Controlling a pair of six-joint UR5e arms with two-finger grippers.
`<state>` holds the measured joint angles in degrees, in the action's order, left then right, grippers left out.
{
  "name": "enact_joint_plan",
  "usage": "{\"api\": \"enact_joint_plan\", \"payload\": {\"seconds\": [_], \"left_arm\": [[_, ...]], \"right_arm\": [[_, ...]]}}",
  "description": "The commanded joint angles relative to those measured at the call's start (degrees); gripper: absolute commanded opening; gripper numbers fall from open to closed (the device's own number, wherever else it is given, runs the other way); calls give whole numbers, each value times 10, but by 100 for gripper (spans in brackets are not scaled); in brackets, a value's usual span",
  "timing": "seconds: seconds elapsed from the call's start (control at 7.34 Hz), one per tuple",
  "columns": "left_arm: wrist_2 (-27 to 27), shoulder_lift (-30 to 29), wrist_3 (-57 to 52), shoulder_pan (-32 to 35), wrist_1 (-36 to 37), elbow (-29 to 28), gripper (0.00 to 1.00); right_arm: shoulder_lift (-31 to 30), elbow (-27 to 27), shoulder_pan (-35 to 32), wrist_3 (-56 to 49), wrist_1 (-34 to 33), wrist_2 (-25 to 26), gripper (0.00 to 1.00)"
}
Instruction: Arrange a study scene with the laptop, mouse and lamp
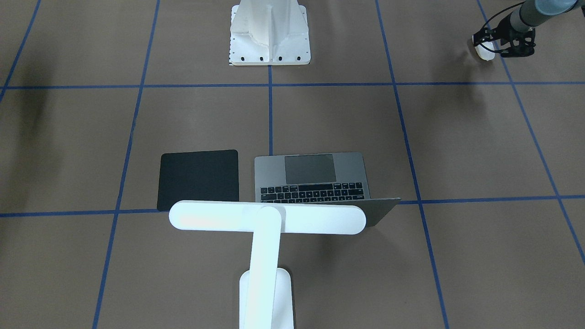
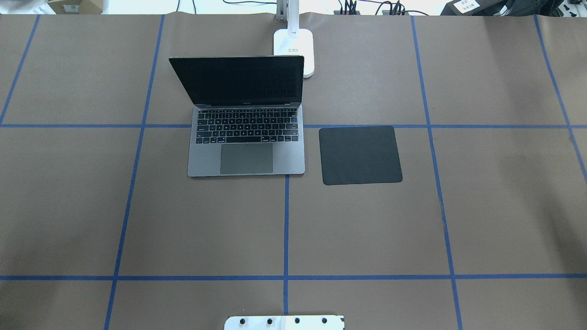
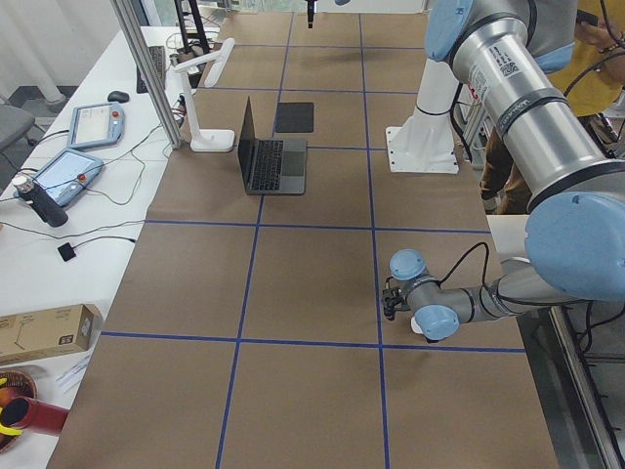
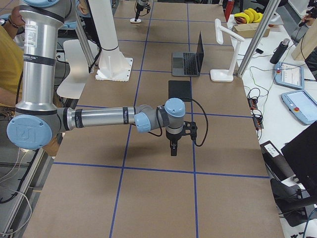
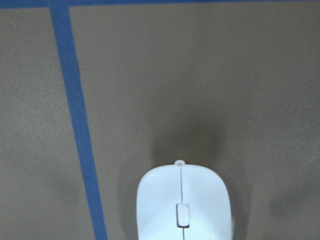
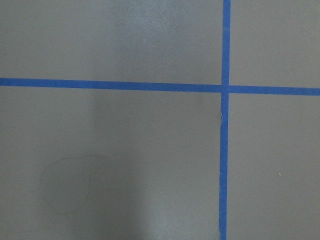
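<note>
The open grey laptop [image 2: 246, 137] sits left of centre, but just right of it in the front view [image 1: 315, 176]. The white lamp stands behind it, base [image 2: 294, 46] by the far edge, bar head [image 1: 267, 218] over the laptop's lid. The white mouse [image 1: 485, 52] lies far out on my left side. My left gripper [image 1: 492, 45] is right over it; the mouse [image 5: 182, 205] fills the bottom of the left wrist view, with no fingers showing, so I cannot tell if it is gripped. My right gripper [image 4: 173, 148] points down above bare table paper; I cannot tell its state.
A flat black square mat [image 2: 360, 155] lies just right of the laptop. The white ribbed pedestal [image 1: 269, 34] stands at the robot's edge of the table. Blue tape lines cross the brown paper. Tablets, cables and boxes lie on the side bench [image 3: 78, 176].
</note>
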<state>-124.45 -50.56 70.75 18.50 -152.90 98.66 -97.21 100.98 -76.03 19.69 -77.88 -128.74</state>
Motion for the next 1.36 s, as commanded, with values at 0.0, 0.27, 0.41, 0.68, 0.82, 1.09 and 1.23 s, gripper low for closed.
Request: {"api": "enact_joint_plan", "payload": {"seconds": [0.0,0.27,0.41,0.68,0.82,1.09,1.23], "left_arm": [[0,-8,3,-11,-15,-13,100],[0,-20,3,-19,-16,-21,100],[0,-20,3,-22,-17,-21,95],[0,-19,6,-24,-30,-22,63],[0,-19,7,-24,-30,-22,46],[-2,-5,9,-24,-60,-22,35],[-4,12,18,-22,-97,-21,33]], "right_arm": [[0,0,0,0,0,1,100],[0,0,0,-1,0,1,100],[0,0,0,-1,0,1,100],[-1,1,0,-1,0,1,100],[0,1,0,-1,0,1,100],[0,4,0,0,0,0,100],[0,4,0,0,0,1,100]]}}
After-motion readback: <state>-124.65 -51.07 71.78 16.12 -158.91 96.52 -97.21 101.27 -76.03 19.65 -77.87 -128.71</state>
